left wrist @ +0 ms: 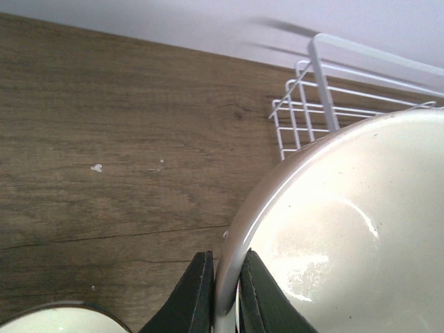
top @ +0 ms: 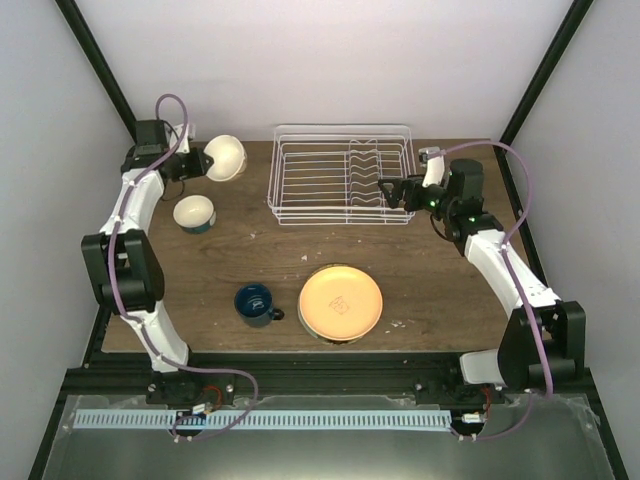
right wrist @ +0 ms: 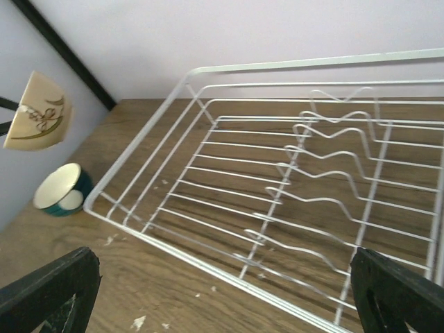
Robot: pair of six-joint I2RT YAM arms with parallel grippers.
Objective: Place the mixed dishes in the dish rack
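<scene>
Nearest me, a dark blue ceramic mug (top: pixel 257 303) stands just left of a round orange-yellow plate (top: pixel 341 300), apart from it. A thin greenish edge (top: pixel 335 341) under the plate's near rim may be a second plate, though I cannot be sure. Farther back on the left of the brown wooden table (top: pixel 440 290) sits a small white bowl with a blue outside (top: pixel 194 212). Beyond it, my left gripper (left wrist: pixel 225 295) is pinched narrow on the rim of the cream glazed bowl (left wrist: pixel 347 229), one finger inside and one outside, holding it tilted in the air left of the white wire dish rack (top: pixel 342 175) at the far side. My right gripper (top: pixel 390 190) hangs over the rack's right half by the plate prongs, fingers spread wide, holding nothing. The step in hand, I judge, is carrying the cream bowl rightward into the rack's flat left section. I should clear the raised top wire, grip firmly because a rim pinch lets a bowl swing, lower it onto the floor wires away from the prongs, and release only once it rests.
</scene>
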